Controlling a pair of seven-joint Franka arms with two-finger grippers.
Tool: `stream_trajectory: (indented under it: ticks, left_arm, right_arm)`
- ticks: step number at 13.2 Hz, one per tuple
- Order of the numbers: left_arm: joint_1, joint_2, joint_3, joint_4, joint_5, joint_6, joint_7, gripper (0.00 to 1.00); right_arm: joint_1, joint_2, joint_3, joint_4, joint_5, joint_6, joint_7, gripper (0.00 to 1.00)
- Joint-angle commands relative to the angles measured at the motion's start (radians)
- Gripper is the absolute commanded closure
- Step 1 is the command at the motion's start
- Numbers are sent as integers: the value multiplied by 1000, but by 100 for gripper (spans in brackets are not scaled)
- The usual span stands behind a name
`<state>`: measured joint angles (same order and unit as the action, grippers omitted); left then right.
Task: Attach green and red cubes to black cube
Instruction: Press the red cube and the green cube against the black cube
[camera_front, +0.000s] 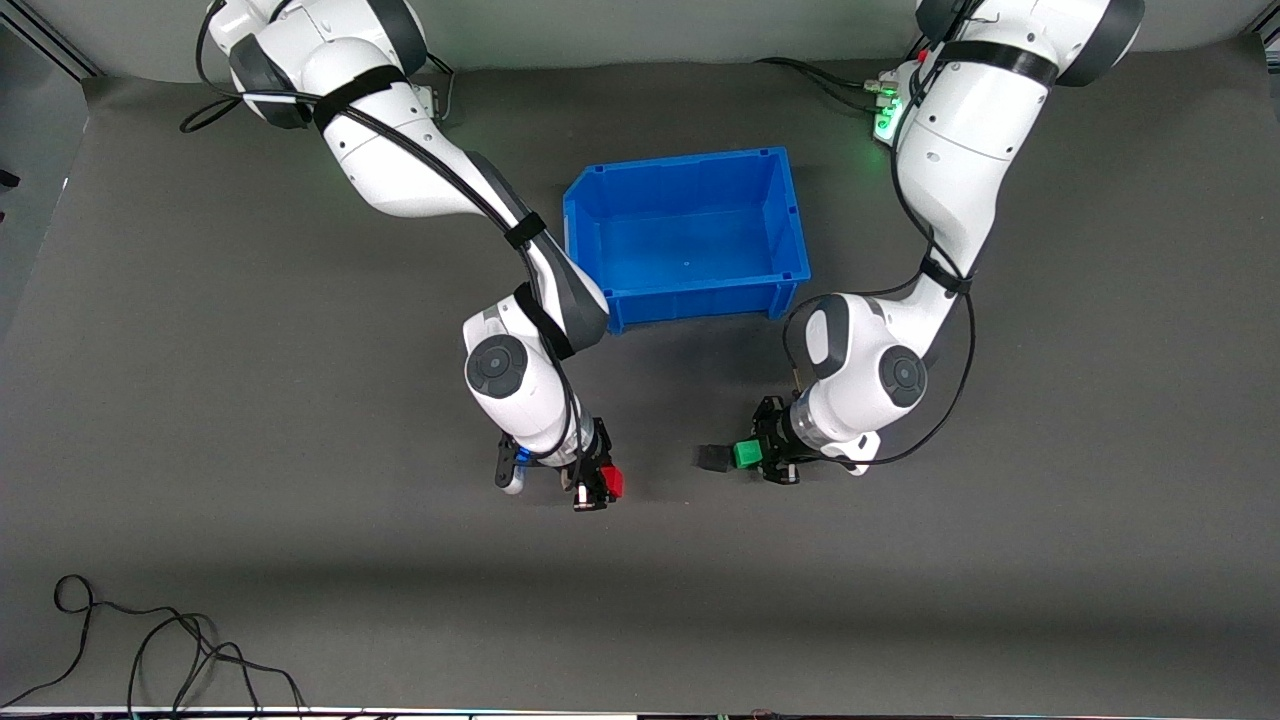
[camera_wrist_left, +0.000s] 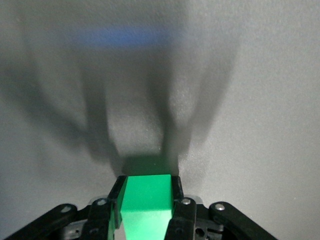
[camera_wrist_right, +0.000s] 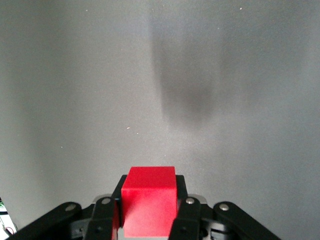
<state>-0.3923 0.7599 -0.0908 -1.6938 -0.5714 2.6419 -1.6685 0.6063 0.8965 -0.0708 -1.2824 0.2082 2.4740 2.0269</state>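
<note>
My left gripper (camera_front: 762, 455) is shut on the green cube (camera_front: 746, 454), low over the table, nearer the front camera than the blue bin. The black cube (camera_front: 713, 458) touches the green cube's face on the side toward the right arm's end. In the left wrist view the green cube (camera_wrist_left: 147, 200) sits between the fingers (camera_wrist_left: 118, 197), with the black cube (camera_wrist_left: 147, 166) as a dark edge past it. My right gripper (camera_front: 598, 484) is shut on the red cube (camera_front: 612, 482), a short gap from the black cube. The right wrist view shows the red cube (camera_wrist_right: 149, 200) between the fingers (camera_wrist_right: 181, 200).
An empty blue bin (camera_front: 690, 296) stands in the middle of the table, closer to the robots' bases than both grippers. Loose black cables (camera_front: 150, 650) lie at the table's front edge toward the right arm's end. The table is covered with a grey mat.
</note>
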Motion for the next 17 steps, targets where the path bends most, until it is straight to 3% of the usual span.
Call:
stream_trajectory:
  ticks: [1, 17]
  left_arm:
    - [-49, 32, 42, 46, 18, 0, -37, 89]
    - [-191, 81, 89, 143, 21, -2, -197, 88]
  right_arm:
    - [4, 25, -4, 37, -26, -7, 27, 100]
    - [75, 120, 2, 87, -63, -3, 29, 100]
